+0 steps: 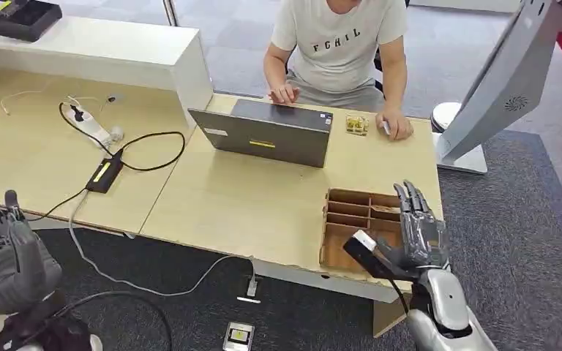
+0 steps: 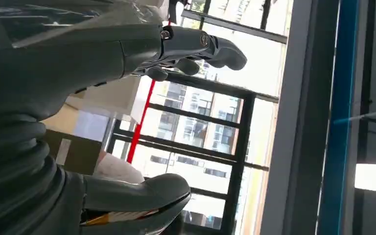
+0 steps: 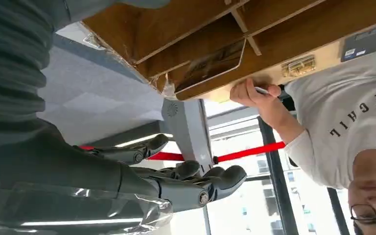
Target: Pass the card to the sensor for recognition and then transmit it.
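The robot's right hand [image 1: 418, 232] is raised over the near corner of the desk [image 1: 263, 197], fingers straight up, open and holding nothing — just beside the slotted cardboard box [image 1: 351, 212]. Its left hand [image 1: 4, 252] hangs off to the side, fingers apart, holding nothing. Across the desk a person [image 1: 340, 51] sits behind a laptop [image 1: 263, 135].

The person's T-shirt [image 1: 336, 40] reads "FCHIL" in dark letters across the chest. Labels on the laptop [image 1: 267, 135] lid and other items are too small to read.
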Motion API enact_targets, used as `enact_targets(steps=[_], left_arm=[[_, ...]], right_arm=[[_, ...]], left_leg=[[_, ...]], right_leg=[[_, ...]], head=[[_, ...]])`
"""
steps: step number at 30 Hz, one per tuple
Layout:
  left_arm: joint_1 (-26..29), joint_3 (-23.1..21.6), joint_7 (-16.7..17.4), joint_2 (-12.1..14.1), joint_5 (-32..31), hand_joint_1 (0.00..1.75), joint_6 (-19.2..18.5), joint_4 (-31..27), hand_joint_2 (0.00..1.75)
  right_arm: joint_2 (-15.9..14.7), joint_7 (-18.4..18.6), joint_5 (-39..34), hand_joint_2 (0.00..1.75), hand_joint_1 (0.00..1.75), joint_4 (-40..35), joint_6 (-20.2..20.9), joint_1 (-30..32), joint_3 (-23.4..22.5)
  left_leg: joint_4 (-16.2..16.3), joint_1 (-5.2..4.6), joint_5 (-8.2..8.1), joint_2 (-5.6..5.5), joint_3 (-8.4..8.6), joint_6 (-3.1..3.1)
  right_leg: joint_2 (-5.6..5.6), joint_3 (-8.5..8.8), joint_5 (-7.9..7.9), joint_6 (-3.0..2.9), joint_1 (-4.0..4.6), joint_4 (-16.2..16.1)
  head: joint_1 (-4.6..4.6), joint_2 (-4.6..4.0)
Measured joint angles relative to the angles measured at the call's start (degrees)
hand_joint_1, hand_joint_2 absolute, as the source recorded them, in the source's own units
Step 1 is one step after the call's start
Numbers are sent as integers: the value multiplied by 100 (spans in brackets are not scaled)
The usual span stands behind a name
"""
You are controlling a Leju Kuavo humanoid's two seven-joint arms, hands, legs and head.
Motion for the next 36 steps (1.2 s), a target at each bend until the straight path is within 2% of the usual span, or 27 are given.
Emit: enact_targets(steps=[12,26,30,31,32,33,34,36], left_arm=[[-133,-125,0,66,55,0,15,107,175],[-217,-210,0,79,68,0,-31,195,175],[-217,-210,0,79,41,0,-33,195,175],[-216,-210,0,79,31,0,-33,195,175],[-215,-210,0,79,17,0,-31,195,175],[-214,-210,0,79,11,0,-31,195,175],[-212,-210,0,79,0,0,-31,195,175],[-209,-208,0,76,-11,0,-31,195,175]], right_arm=[[142,-103,-7,175,3,72,20,-250,24],[175,39,-7,175,5,798,-131,-568,37],[210,11,4,175,12,997,-135,-577,39],[225,0,11,175,58,1042,-137,-579,39],[238,-5,11,175,166,1093,-144,-582,39],[254,-15,9,175,166,1141,-151,-589,39],[269,-31,7,175,175,1197,-155,-597,39],[293,-64,0,175,175,1289,-177,-608,42]], left_leg=[[0,0,0,0,0,0],[0,0,0,-1,-1,0],[0,0,0,-1,-2,0],[0,0,0,-1,-2,0],[0,0,0,-1,-2,0],[0,0,0,-1,-2,0],[0,0,0,-1,-2,0],[0,0,0,-1,-2,0]], right_leg=[[0,-1,0,0,0,0],[0,-1,0,0,0,0],[0,-1,0,0,0,0],[0,-1,0,0,0,0],[0,-1,0,0,0,0],[0,-1,0,0,0,0],[0,-1,0,0,0,0],[0,0,0,0,0,0]], head=[[0,0],[-2,0],[0,0],[-2,0],[0,0],[-2,0],[0,0],[-2,0]])
